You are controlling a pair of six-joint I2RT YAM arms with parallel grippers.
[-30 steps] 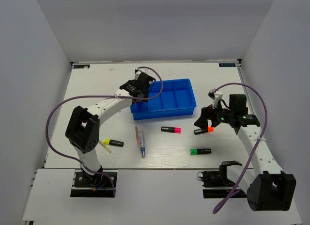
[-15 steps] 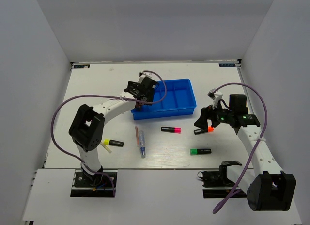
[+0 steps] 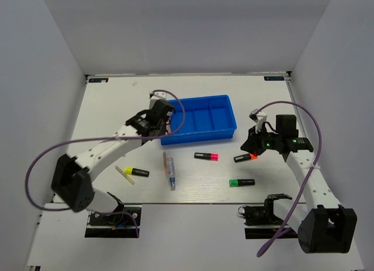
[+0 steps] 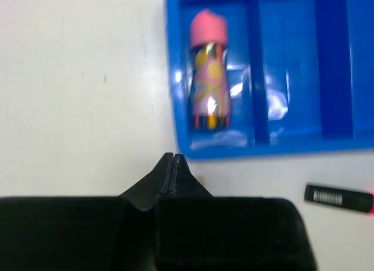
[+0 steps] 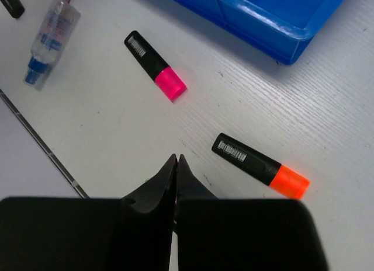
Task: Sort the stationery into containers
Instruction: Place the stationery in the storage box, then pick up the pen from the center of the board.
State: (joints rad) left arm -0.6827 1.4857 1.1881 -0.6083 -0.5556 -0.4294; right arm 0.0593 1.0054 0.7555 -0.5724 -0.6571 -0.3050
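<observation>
The blue tray [image 3: 229,126] stands at the back centre. Its left compartment holds a pink-capped patterned item [image 4: 209,87]. My left gripper [image 4: 174,157] is shut and empty, just off the tray's near left corner [image 3: 159,126]. The right gripper [image 5: 176,158] is shut on nothing, hanging beside the orange highlighter [image 5: 260,166] without touching it [image 3: 250,143]. On the table lie a pink highlighter [image 3: 206,156], a green one [image 3: 242,182], a yellow one [image 3: 136,172], a clear blue-tipped pen [image 3: 171,179], a pink stick [image 3: 165,162] and a pale stick [image 3: 123,172].
White walls enclose the table on the left, back and right. Purple cables loop from both arms, the left one [image 3: 35,166] out past the table's left edge. The tray's other compartments [image 4: 292,61] show nothing inside.
My left gripper has drawn back from over the tray to its near left corner and shut. The right gripper has gone from open to shut beside the orange highlighter.
</observation>
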